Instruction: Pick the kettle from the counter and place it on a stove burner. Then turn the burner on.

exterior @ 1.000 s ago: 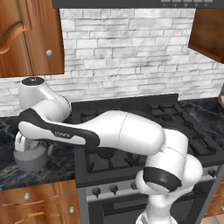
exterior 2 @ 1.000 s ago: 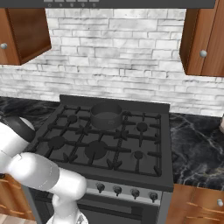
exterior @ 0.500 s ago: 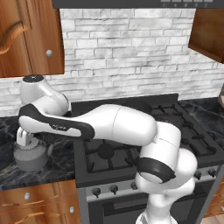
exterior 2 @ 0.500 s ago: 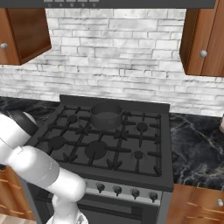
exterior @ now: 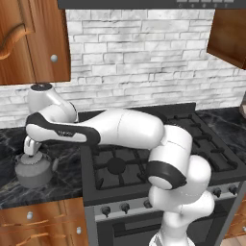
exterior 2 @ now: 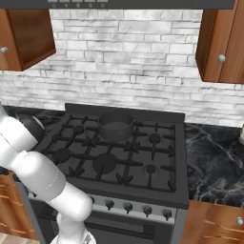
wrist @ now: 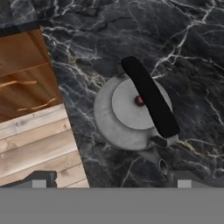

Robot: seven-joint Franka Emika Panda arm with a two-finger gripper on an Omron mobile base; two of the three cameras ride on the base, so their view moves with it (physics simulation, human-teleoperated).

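Over the counter (exterior: 12, 192) beside the stove's left edge, reaching leftward with gripper (exterior: 31, 153) pointed straight down above the kettle (exterior: 33, 169), jaws spread wide, holding nothing.

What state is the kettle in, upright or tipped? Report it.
Upright. The kettle sits flat on the counter, lid on with its red knob facing up, black handle arched across the top, spout out to one side.
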